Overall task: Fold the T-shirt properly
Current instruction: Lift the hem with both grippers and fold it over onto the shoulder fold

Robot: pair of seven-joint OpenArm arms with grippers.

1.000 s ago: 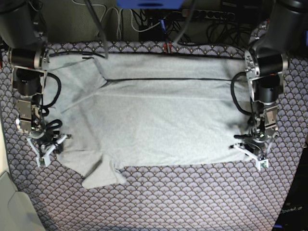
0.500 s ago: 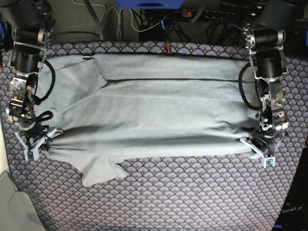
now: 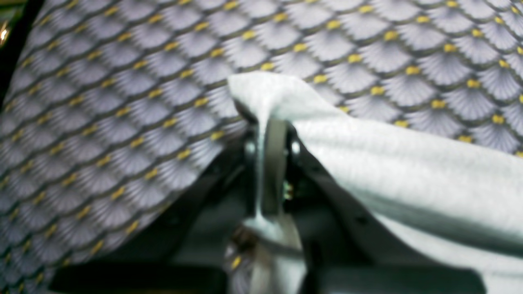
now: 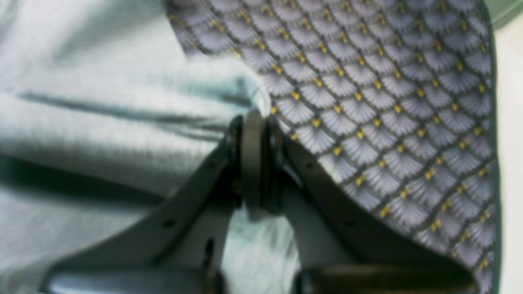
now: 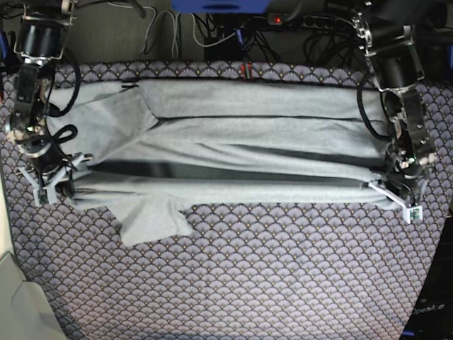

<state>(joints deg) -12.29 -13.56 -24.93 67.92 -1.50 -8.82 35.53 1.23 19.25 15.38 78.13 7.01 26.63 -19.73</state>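
Observation:
The light grey T-shirt point(image 5: 248, 142) lies spread across the table, and its near edge is raised and stretched taut between both grippers. At the right of the base view, my left gripper point(image 5: 396, 195) is shut on one corner of that edge. The left wrist view shows the left gripper point(image 3: 267, 134) pinching the T-shirt point(image 3: 388, 163). My right gripper point(image 5: 53, 185), at the left, is shut on the other end. In the right wrist view the right gripper point(image 4: 253, 134) bites the T-shirt point(image 4: 102, 114). A sleeve point(image 5: 152, 223) droops onto the table below the lifted edge.
The purple fan-patterned tablecloth point(image 5: 248, 283) covers the table. Cables and a power strip point(image 5: 283, 25) run behind the far edge. A pale grey object point(image 5: 14, 297) sits at the lower left corner. The cloth's right border point(image 4: 492, 122) shows in the right wrist view.
Both grippers have risen and carried the T-shirt's near edge toward the far side, pulling it taut. The sleeve has dragged along with it and a dark fold shadow has appeared.

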